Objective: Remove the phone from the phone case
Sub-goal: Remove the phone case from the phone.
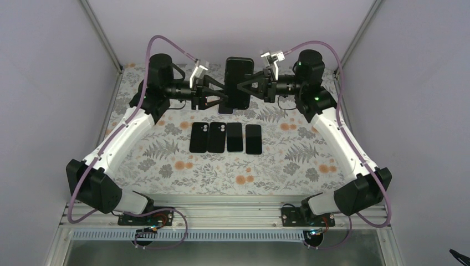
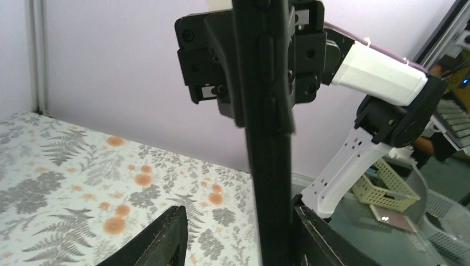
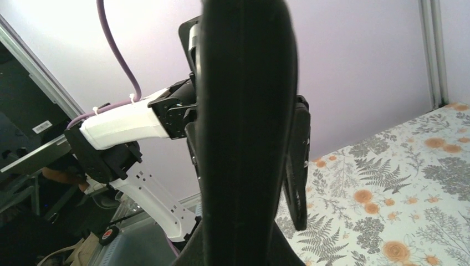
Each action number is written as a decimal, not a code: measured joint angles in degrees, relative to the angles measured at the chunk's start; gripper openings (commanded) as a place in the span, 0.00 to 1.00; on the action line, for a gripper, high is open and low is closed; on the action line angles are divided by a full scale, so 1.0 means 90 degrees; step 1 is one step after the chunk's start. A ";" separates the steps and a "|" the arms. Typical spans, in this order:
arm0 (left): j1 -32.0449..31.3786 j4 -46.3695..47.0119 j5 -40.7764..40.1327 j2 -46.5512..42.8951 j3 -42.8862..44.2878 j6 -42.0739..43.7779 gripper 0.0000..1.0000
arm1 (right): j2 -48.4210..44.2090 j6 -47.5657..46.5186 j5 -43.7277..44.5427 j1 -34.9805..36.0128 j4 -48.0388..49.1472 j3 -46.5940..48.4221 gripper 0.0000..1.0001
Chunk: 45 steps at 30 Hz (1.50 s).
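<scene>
Phone held in the air between both arms, far centre of table

Top view: both arms reach inward and meet over the far middle of the fern-print table point(image 1: 277, 160). The phone point(image 1: 239, 75) is off the surface, long axis running away from the bases, one broad dark face towards the overhead camera. The phone case point(image 2: 269, 166) shows only as a black edge in the wrist views; I cannot tell where case ends and handset begins.

Right gripper point(image 1: 242, 87): fingers converge to a narrow point on the phone's middle and are clamped on it. In the left wrist view its black body sits on both sides of the phone's upper part. In the right wrist view the phone fills the centre and hides its own fingertips.

Left gripper point(image 1: 224, 97): fingers spread wide, straddling the phone's near end. In the left wrist view the phone stands just beside one finger point(image 2: 313, 235), while the other finger point(image 2: 166, 238) is clearly apart from it. Not gripping.

On the table nearer the bases: a row of four black handsets or cases point(image 1: 235, 137), flat, side by side; the two leftmost show camera lenses
</scene>
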 measured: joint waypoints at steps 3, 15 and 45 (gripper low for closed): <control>0.0078 -0.0420 0.0007 -0.0046 0.0063 0.0466 0.48 | 0.0000 0.0216 -0.0168 -0.0044 0.0141 -0.0002 0.04; 0.0058 -0.0867 0.0029 -0.0284 0.0024 0.1120 0.41 | 0.0000 0.1001 -0.0534 -0.0158 0.0831 -0.0112 0.04; -0.0163 -0.1146 0.0189 -0.0296 -0.0163 0.1435 0.26 | -0.0002 0.1282 -0.0590 -0.0245 0.0996 -0.0209 0.04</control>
